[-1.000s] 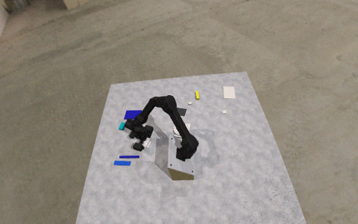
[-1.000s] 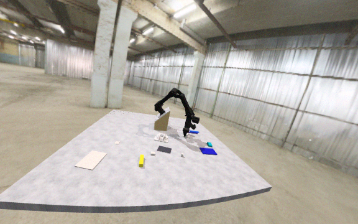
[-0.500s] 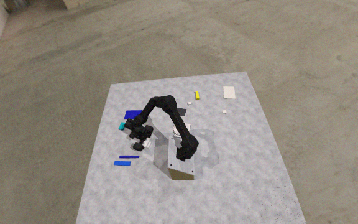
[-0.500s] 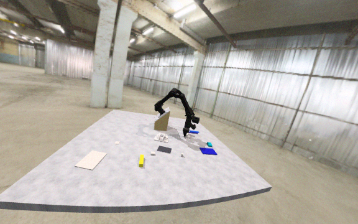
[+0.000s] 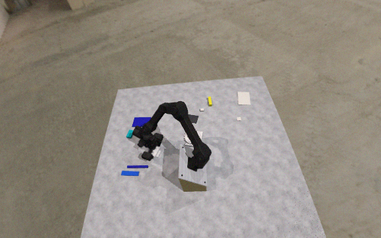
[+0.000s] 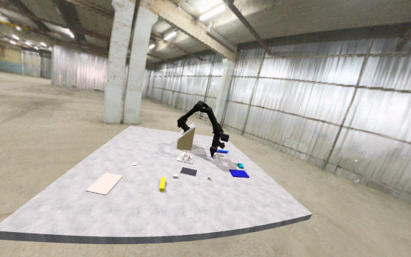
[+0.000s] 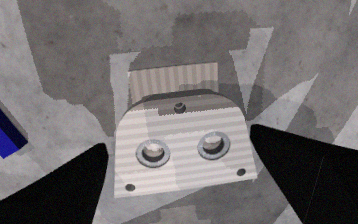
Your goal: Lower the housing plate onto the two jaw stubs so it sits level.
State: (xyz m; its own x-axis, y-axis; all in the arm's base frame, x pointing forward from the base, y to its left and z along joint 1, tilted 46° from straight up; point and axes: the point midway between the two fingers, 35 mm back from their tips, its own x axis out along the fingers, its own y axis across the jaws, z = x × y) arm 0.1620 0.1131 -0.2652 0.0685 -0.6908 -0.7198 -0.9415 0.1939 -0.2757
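Note:
The pale housing plate (image 7: 185,125) has two ringed holes and three small dark holes. It lies between the fingertips in the wrist view, its rounded edge over a pale ribbed piece (image 7: 175,80). In the top view only a white part (image 5: 157,152) shows beside the fingers. My gripper (image 7: 180,140) (image 5: 153,147) (image 6: 212,154) is open, one finger near each side of the plate, holding nothing. A white assembly (image 5: 198,134) (image 6: 185,158) with raised parts stands by the arm's base, apart from the gripper; its jaws and stubs are too small to tell.
The arm stands on a wedge-shaped pedestal (image 5: 194,185) (image 6: 185,140). Around lie a dark blue bar (image 5: 137,166) (image 7: 2,132), a blue bar (image 5: 130,173), a teal block (image 5: 129,133) (image 6: 240,165), a blue sheet (image 5: 141,121) (image 6: 239,173), a dark pad (image 6: 188,171) and a yellow block (image 5: 210,101) (image 6: 162,184).

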